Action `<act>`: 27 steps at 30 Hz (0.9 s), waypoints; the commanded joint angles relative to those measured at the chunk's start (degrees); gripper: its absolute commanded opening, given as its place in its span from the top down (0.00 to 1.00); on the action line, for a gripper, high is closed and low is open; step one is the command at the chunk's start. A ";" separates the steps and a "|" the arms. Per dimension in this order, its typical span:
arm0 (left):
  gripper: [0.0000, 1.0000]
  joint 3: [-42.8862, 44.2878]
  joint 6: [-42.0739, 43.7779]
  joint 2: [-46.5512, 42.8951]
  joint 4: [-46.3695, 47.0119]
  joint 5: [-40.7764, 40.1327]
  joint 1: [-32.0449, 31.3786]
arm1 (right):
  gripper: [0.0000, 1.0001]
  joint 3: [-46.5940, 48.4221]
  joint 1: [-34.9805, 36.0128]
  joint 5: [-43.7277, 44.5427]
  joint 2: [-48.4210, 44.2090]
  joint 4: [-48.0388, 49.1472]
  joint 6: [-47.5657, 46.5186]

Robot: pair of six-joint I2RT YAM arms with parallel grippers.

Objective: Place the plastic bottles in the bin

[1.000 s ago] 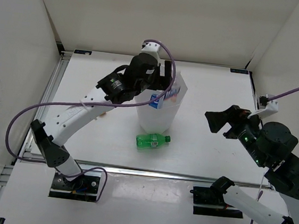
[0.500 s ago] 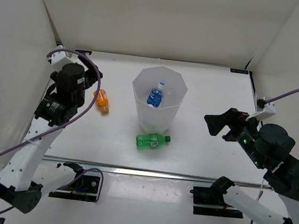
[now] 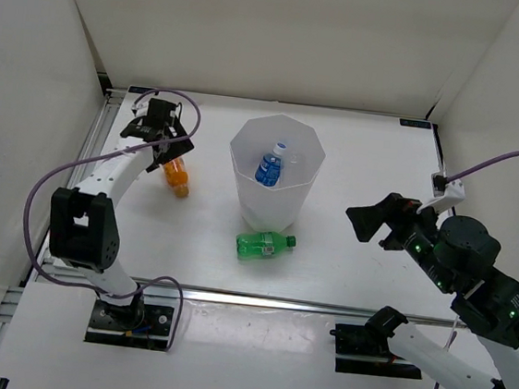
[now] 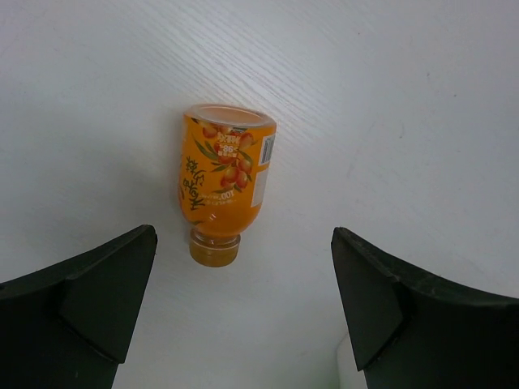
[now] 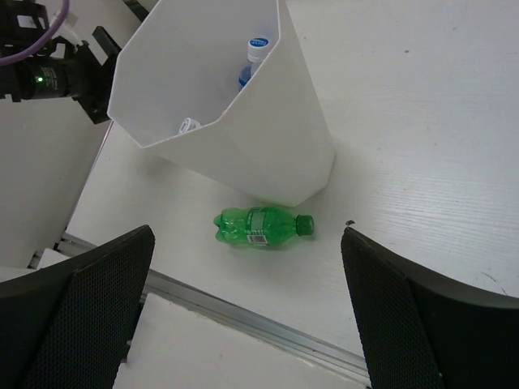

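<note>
Left arm [image 3: 119, 166] is now off the bin [image 3: 267, 212], over orange bottle [image 4: 225, 180] | my left fingers [image 4: 97, 284] spread above it; right fingers [image 5: 81, 308] spread | light, slick, likely squashy: I judge a mid-label pinch best

Left hand [image 3: 162, 143] reaches far forward, spread wide; right hand [image 3: 362, 218] hovers raised, likewise spread wide.

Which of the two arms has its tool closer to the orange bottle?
Left. The left tool hangs open just above the orange bottle, not touching it; the right tool is far off, on the other side of the bin.
</note>
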 commanded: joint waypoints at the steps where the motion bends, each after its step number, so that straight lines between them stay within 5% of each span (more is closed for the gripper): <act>1: 0.00 2.85 1.62 1.10 0.41 0.81 -0.23 | 0.00 -0.16 0.11 -0.99 -0.63 1.76 0.49; 14: 0.00 2.32 2.68 14.73 2.61 1.42 1.53 | 0.00 2.64 0.11 -2.66 0.42 -2.90 -0.04; 23: 0.47 0.30 0.92 9.13 3.66 3.78 1.53 | 0.00 4.76 0.11 -1.52 -0.11 -4.31 -0.04; 27: 0.50 6.16 -1.19 -1.68 3.66 1.45 -3.54 | 0.00 2.31 0.11 -1.52 -0.72 -3.79 1.19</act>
